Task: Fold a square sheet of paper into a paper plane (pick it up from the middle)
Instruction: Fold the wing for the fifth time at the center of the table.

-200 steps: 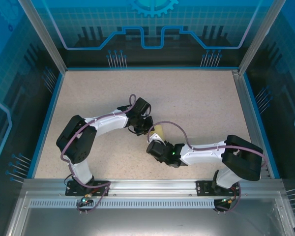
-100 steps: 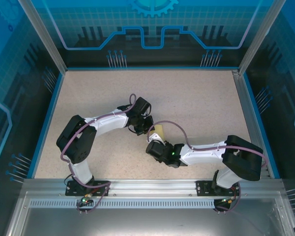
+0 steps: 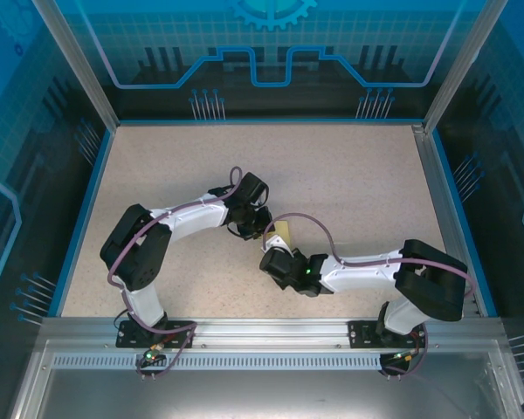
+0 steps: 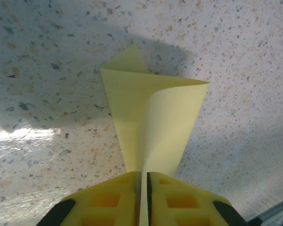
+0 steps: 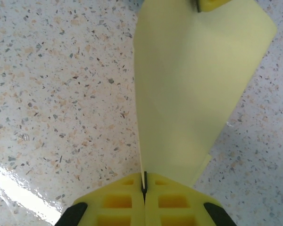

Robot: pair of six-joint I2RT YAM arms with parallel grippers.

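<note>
While both arms lean in over the middle of the speckled table (image 3: pixel 358 175), the paper plane (image 3: pixel 280 232) sits between the two wrists, just a small yellow patch from above. Down to the left wrist camera: the left gripper (image 4: pixel 144 175) has its yellow pads almost together, the paper's edge running straight into the slit with a dark hairline beside it. That looks pinched! From there the yellow sheet fans outward, one flap curling over, a sharp corner poking out behind, and its shadow lies on the table beneath. Over to the right wrist camera: the right gripper (image 5: pixel 144 176) is clamped tight on the other end, seam closed on the paper, and a broad folded panel stretches away from its pads.
</note>
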